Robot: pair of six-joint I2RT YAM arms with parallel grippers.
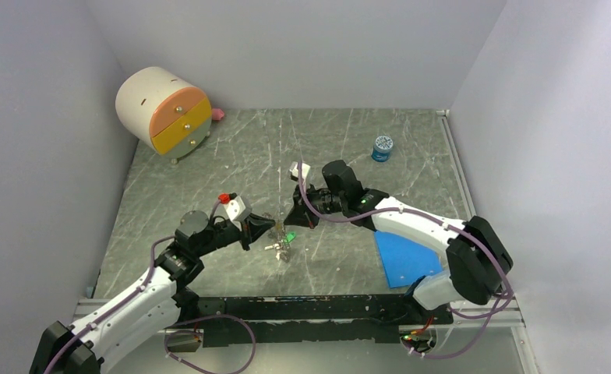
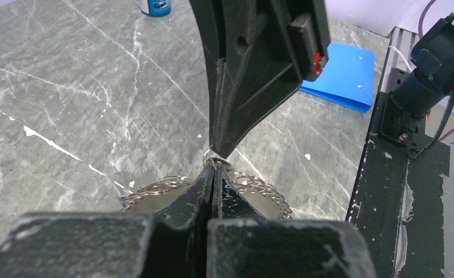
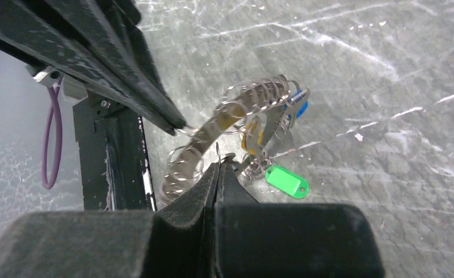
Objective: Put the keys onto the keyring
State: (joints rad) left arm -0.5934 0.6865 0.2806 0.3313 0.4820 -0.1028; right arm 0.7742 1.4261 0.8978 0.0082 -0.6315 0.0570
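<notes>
Top view: my arms meet nose to nose over mid-table (image 1: 209, 179), left jaws and right jaws tip to tip. The keys (image 1: 285, 241) are bunched right under that point, with the green key (image 1: 291, 235) showing. Blue jar (image 1: 382, 148) is well apart at the far side, blue sheet (image 1: 404, 257) by my right arm, round drawer box (image 1: 164, 109) in the far left corner. Left wrist view: left jaws are fully closed, pinched on the keyring (image 2: 167, 186), and its beaded hoop fans out either side of the tips. Right jaws come in from above, tips touching a small bit of silver metal just past mine. Right wrist view: right jaws are closed tight with a thin metal sliver standing at the tips; can't tell if it's ring wire or a key. Keyring (image 3: 181, 168) arcs just ahead, left jaws on its upper-left side. Green key (image 3: 286, 180) is beside the hoop's lower right, and the yellow key (image 3: 252, 138) and blue key (image 3: 297, 105) are against the hoop. Can't tell which are threaded.
</notes>
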